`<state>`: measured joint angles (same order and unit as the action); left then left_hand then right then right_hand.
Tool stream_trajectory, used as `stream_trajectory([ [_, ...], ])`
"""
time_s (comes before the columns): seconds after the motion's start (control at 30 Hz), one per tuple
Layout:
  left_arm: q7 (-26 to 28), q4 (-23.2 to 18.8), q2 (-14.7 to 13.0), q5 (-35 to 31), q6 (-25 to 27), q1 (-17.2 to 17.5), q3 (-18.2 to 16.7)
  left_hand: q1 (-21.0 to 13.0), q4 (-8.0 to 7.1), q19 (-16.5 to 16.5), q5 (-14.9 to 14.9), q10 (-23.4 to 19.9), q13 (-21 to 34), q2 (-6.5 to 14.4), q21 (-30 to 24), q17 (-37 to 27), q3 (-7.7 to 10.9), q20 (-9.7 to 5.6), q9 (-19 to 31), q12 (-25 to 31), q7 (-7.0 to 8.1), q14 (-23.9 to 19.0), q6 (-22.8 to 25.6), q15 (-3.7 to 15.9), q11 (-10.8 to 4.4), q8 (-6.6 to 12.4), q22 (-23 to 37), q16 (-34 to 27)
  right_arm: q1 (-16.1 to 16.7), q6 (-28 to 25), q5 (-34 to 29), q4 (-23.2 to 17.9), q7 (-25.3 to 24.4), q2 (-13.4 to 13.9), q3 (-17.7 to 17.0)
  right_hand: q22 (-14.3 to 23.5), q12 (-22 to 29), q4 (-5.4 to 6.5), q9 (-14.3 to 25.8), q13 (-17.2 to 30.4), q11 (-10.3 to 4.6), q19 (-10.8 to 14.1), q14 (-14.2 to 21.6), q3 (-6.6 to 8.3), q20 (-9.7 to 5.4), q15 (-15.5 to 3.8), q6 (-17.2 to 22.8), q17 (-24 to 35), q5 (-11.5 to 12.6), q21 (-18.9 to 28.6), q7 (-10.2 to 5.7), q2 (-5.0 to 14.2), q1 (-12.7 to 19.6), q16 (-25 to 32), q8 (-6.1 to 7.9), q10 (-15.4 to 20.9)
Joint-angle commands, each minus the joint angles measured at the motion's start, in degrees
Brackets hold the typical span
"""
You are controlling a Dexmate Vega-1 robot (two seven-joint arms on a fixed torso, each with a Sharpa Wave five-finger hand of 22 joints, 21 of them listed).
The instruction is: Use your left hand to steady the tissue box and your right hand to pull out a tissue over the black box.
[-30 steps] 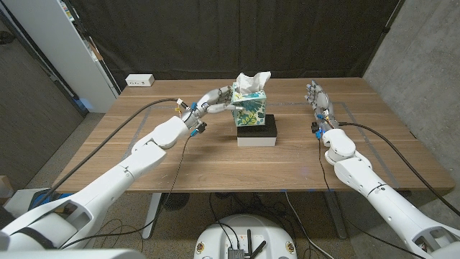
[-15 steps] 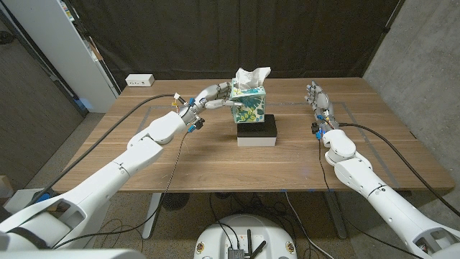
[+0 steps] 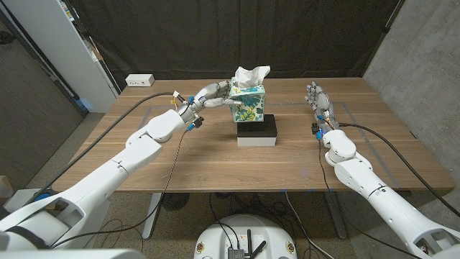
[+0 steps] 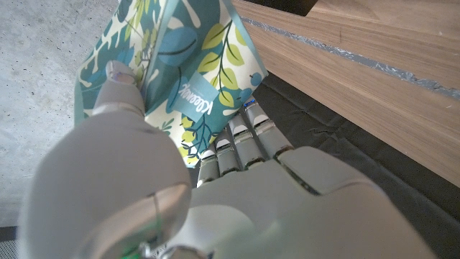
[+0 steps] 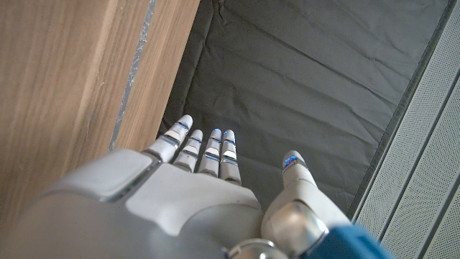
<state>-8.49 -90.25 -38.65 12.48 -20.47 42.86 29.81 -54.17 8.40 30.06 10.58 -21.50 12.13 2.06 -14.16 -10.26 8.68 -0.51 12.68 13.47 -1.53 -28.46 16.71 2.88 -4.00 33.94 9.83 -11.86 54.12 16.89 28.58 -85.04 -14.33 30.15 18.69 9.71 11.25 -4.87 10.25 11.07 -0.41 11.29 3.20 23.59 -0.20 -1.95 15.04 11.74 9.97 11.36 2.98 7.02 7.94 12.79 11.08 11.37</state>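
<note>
The left hand [image 3: 213, 95] grips the tissue box [image 3: 249, 106] from its 9 o'clock side. The box is held just above the black box [image 3: 257, 130] at table centre. At 3 o'clock, well apart, the right hand [image 3: 318, 98] is spread, holding nothing.

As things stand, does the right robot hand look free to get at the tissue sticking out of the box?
Probably yes: the right robot hand is open, with bare table between it and the tissue; the left robot hand holds the box's opposite side.

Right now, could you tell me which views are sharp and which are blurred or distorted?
Head view: evenly lit and sharp, tissue box crisp. Left wrist view: left hand close and soft, box print readable. Right wrist view: right hand blurred near the lens, curtain folds sharper.
</note>
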Motion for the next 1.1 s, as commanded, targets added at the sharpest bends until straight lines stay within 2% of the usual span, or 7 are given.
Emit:
stream_trajectory([
  [0.03,-0.3,0.1,0.0,0.2,0.3,-0.3,0.0,0.6,0.08,0.2,-0.1,-0.3,0.3,0.3,0.3,-0.1,0.43,-0.45,0.1,-0.2,0.01,-0.4,0.6,5.72,-0.18,0.36,0.2,0.2,1.6,0.3,0.2,-1.4,-1.0,0.2,-0.7,0.2,-0.1,-0.43,0.2,0.1,0.14,0.1,0.1,0.15,0.15,0.11,0.4,0.2,0.3,-0.2,-0.08,0.53,0.1,-0.3,-0.1,0.2],
  [0.5,-0.4,0.1,0.0,0.5,0.5,-0.3,0.1,0.9,0.05,0.2,-0.1,-0.4,0.4,0.4,0.6,-0.1,0.68,-0.47,0.1,-0.4,-0.07,-0.5,0.9,5.76,0.25,0.55,0.3,0.4,5.6,1.1,0.4,-4.7,-2.3,1.1,-2.0,0.2,-0.1,-0.63,0.2,0.1,0.19,0.0,0.1,0.21,0.17,0.31,0.4,0.1,0.3,-0.2,-0.02,0.59,0.3,-0.3,-0.11,0.2],
  [1.1,-1.3,1.5,0.4,1.1,0.0,-1.1,0.3,1.1,0.09,0.3,-0.1,-0.5,0.5,0.5,0.9,-0.1,0.94,-0.54,0.1,-0.7,-0.12,-0.6,1.3,5.78,0.01,0.77,0.3,0.5,10.9,1.6,-1.2,-10.4,-5.2,1.8,-3.6,0.2,-0.1,-0.79,0.2,0.1,0.23,0.0,0.0,0.2,0.16,0.41,0.3,0.1,0.4,-0.2,-0.05,0.6,0.4,-0.4,-0.12,0.1],
])
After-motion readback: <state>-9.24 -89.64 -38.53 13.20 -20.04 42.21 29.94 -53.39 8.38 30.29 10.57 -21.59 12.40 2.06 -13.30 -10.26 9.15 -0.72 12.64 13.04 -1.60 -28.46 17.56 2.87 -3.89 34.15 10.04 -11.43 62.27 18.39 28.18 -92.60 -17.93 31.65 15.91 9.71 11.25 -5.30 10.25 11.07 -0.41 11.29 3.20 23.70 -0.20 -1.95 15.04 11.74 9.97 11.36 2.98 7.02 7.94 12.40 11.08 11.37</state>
